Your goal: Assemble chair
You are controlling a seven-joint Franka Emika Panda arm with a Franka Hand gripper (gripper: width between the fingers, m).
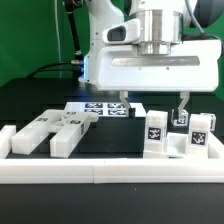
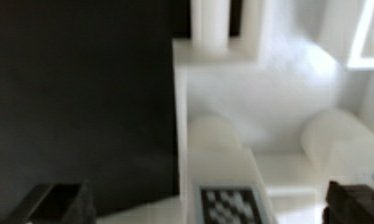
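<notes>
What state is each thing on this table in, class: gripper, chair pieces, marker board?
Gripper: open, holding nothing.
Left chair pieces: lying flat, loose, not gripped.
Right chair pieces: standing upright, close together.
Marker board: lying flat on the table.

The white arm (image 1: pixel 150 25) hangs in from above with its wrist (image 1: pixel 158 20) upright. The gripper (image 1: pixel 153 106) points straight down, its two dark-tipped fingers (image 1: pixel 183 104) spread wide, tips level. In the wrist view the fingertips (image 2: pixel 56 203) show blurred, well apart.
</notes>
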